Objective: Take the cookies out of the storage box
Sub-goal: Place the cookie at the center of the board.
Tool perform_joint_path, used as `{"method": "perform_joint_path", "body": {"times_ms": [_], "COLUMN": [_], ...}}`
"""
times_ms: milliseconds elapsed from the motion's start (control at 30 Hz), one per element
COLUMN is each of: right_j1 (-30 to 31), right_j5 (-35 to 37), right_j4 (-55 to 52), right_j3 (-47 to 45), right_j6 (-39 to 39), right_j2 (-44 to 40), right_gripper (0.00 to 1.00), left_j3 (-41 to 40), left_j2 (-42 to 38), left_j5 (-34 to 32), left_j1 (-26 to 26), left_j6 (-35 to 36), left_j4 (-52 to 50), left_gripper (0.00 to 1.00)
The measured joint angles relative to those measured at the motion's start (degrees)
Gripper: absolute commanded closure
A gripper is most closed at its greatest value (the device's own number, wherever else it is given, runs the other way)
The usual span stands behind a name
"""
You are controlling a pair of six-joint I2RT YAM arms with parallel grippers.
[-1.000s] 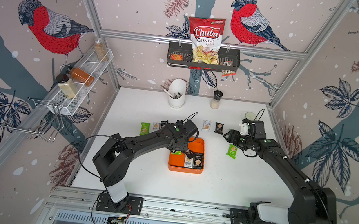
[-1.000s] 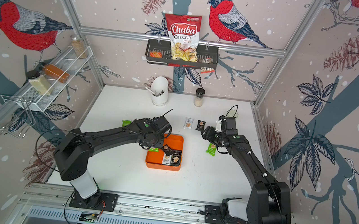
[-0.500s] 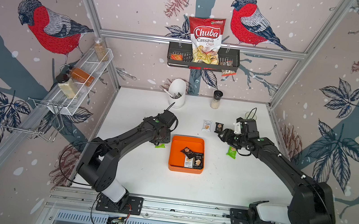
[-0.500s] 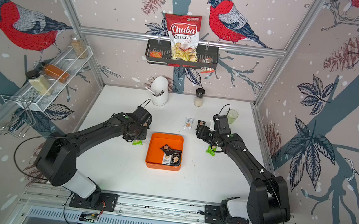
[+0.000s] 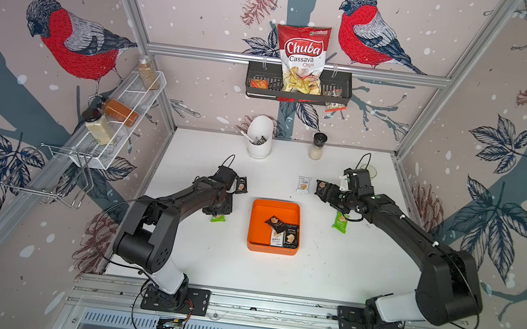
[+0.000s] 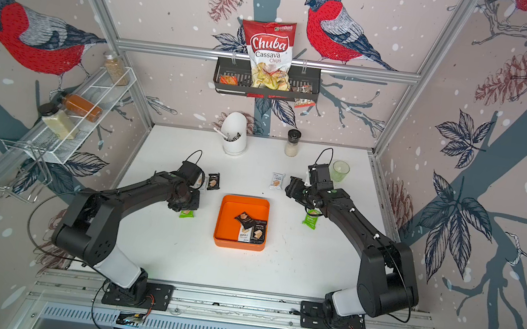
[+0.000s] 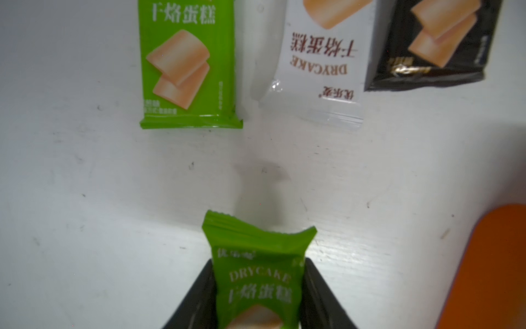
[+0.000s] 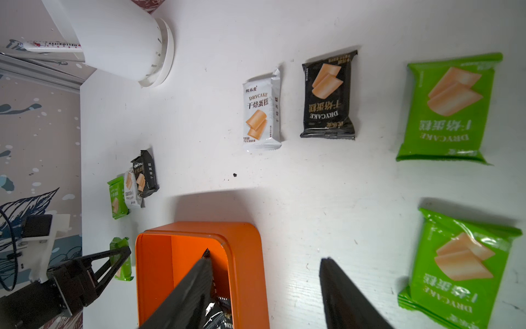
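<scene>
The storage box (image 5: 260,220) is a shallow orange square tray with rounded corners and low walls. It sits mid-bench between the two arms. Three cookies (image 6: 251,229) lie in its corner toward the right arm's base: a tilted black packet (image 5: 274,223), a white packet (image 5: 276,239) and a second black packet (image 5: 291,236). Each is a small sealed rectangle with crimped ends, printed with tan crackers and "DRYCAKE".

The left pincer (image 7: 259,261) is clamped on the sides of a green packet (image 7: 256,284), beside the box on the bench (image 7: 85,199). I cannot tell whether the packet touches the surface. Beyond it lie three more in a row — green (image 7: 187,62), white (image 7: 321,57) and black (image 7: 444,42).

The right pincer (image 8: 264,259) is spread wide with nothing between its fingers, near the box's far corner. On the bench on its side are a white pack (image 8: 262,111), a black pack (image 8: 328,96) and two green packs (image 8: 449,108) — all flat and apart.
</scene>
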Motion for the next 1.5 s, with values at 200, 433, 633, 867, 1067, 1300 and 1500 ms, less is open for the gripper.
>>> {"method": "perform_joint_path", "body": {"times_ms": [200, 433, 633, 867, 1067, 1300, 1500], "right_j1": [0.2, 0.4, 0.4, 0.3, 0.1, -0.5, -1.2], "right_j5": [0.4, 0.7, 0.7, 0.7, 0.7, 0.2, -0.6], "right_j4": [0.4, 0.3, 0.2, -0.5, -0.7, -1.0, -1.2], "right_j3": [0.7, 0.9, 0.9, 0.7, -1.1, -3.1, -5.1], "right_j6": [0.2, 0.2, 0.0, -1.3, -1.7, -3.2, -4.6], "right_j2": [1.0, 1.1, 0.8, -1.0, -2.7, -5.4, -7.8], "right_gripper": [0.34, 0.34, 0.34, 0.34, 0.34, 0.34, 0.33], "left_j3": [-1.1, -1.2, -1.1, 0.4, 1.3, 0.5, -2.2], "left_j2": [2.4, 2.8, 1.8, -3.1, -10.1, -19.6, -23.8], "left_j5": [0.6, 0.9, 1.7, 3.1, 6.5, 11.1, 13.6], "left_j1": [1.4, 1.6, 1.6, 1.6, 1.6, -3.1, -10.7], "left_j6": [2.0, 2.6, 1.9, -1.0, -5.6, -15.5, -26.1], "left_j4": [2.5, 4.1, 3.5, 0.9, -1.0, -0.7, 2.7], "left_gripper": [0.62, 0.43, 0.36, 0.30, 0.29, 0.29, 0.28]}}
